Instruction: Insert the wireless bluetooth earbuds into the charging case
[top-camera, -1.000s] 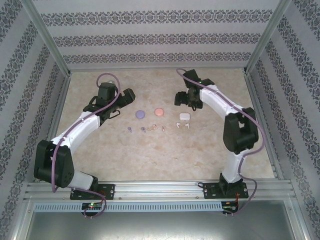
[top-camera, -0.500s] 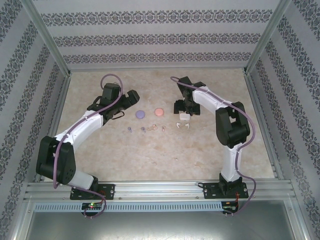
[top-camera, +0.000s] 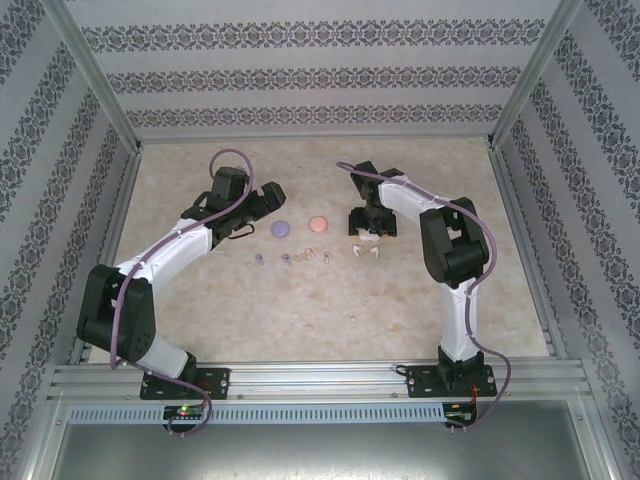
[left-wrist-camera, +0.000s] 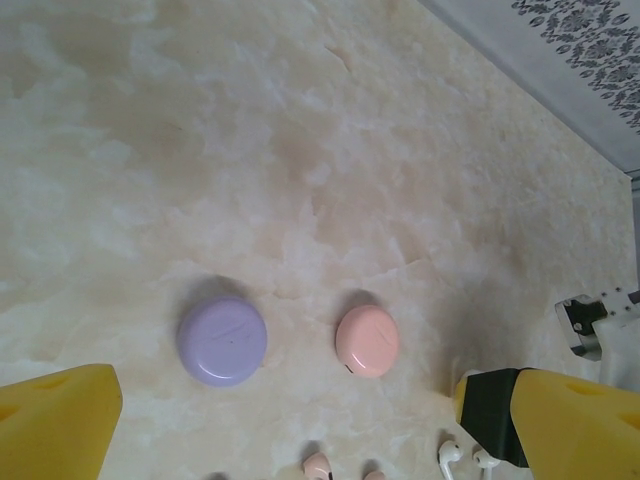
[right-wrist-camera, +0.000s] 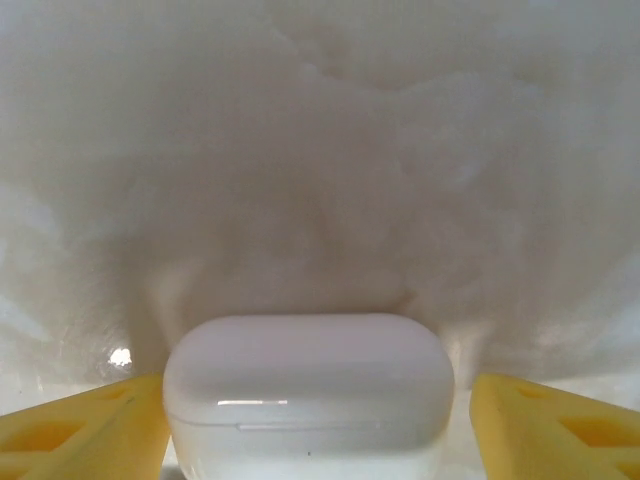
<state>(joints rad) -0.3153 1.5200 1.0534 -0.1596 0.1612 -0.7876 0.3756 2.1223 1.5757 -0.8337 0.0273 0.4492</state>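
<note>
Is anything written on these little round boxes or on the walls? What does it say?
There are no words or numbers that can be read.
purple case: a faint mark on the lid, too blurred to read.
pink case: a faint mark on the lid, too blurred to read.
white case: plain, no writing.
walls: a printed pattern, no letters.

Right tool (top-camera: 367, 224) sits low right over the white case (top-camera: 367, 237) on the beige tabletop (top-camera: 300, 310), and the left tool (top-camera: 262, 196) hangs near the purple case (top-camera: 281, 229), with the pink case (top-camera: 318, 223) between those two cases. The tiny earbuds (top-camera: 305, 257) lie in a loose row just nearer the arms' bases: purple pair left, pinkish middle, white right.
</note>
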